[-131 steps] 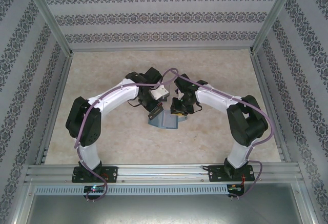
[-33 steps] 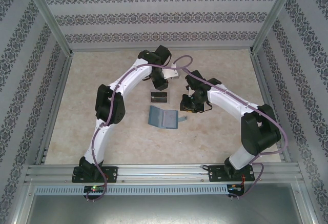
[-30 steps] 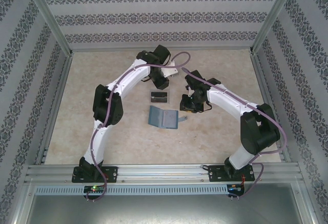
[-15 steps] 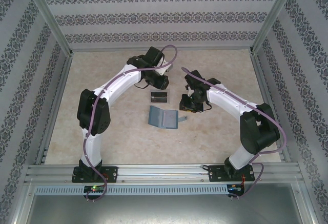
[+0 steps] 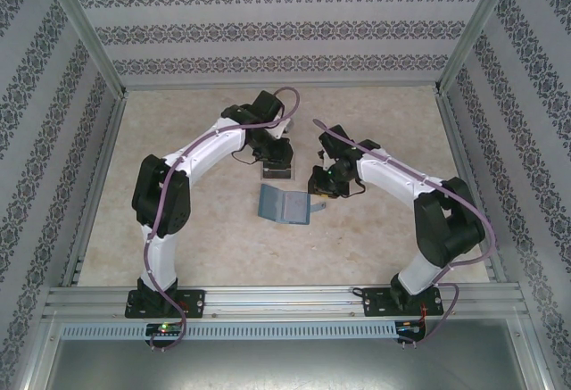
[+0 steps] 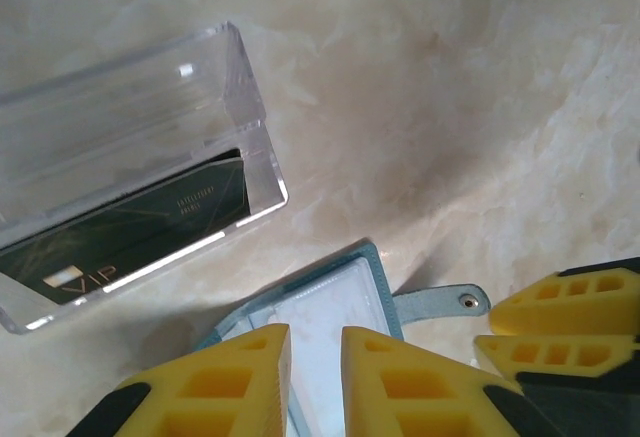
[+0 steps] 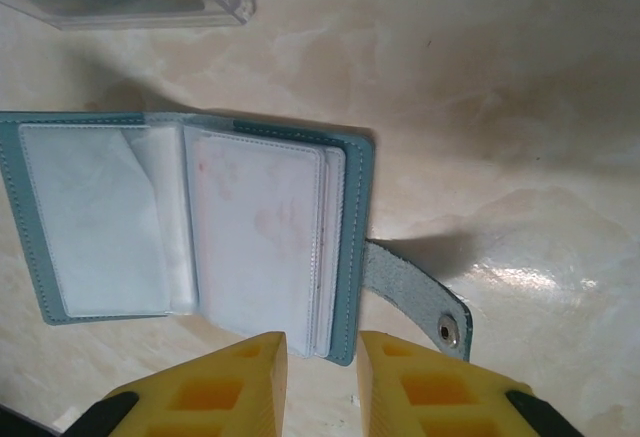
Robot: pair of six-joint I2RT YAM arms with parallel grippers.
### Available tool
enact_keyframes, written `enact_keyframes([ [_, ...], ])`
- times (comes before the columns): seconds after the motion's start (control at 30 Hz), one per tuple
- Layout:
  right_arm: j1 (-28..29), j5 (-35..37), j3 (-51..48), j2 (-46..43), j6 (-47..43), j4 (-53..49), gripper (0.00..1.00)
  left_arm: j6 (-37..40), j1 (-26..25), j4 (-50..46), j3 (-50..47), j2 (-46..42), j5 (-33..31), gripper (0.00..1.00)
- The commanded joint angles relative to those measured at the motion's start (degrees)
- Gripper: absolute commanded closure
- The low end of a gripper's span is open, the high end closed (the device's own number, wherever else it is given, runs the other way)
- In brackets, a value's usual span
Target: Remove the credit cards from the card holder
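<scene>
Card holder (image 7: 200, 227) lies open mid-table, strap out; one dark credit card (image 6: 130, 232) sits in the clear tray (image 6: 245, 77) beside it — left gripper (image 6: 316, 342) and right gripper (image 7: 322, 342) both narrow, empty

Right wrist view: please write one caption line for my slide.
Teal card holder lies open on the table, right gripper near its edge.

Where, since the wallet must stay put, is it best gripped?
Probably by the strap tab, coming from the robot's right: the wallet lies open and flat, and the tab juts past its edge there.
</scene>
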Motion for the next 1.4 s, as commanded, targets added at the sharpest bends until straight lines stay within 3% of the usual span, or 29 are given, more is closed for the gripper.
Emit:
enact_keyframes([
  [0.0,0.3,-1.4,-1.5,1.5,0.3,1.4,0.74,-5.5,-0.2,1.4,-2.6,-3.5,2.8,0.80],
  [0.6,-0.8,-0.1,-5.4,5.1,-1.0,3.7,0.74,-16.8,-8.1,9.4,-12.8,-3.6,5.2,0.80],
  [1.17,-1.2,0.3,-7.0,6.3,-0.9,4.6,0.77,-21.1,-9.8,13.2,-16.1,0.6,7.6,0.85],
  [1.37,-1.2,0.2,-6.9,6.4,-0.9,4.5,0.77,-22.8,-10.2,13.6,-16.2,2.7,9.3,0.81],
])
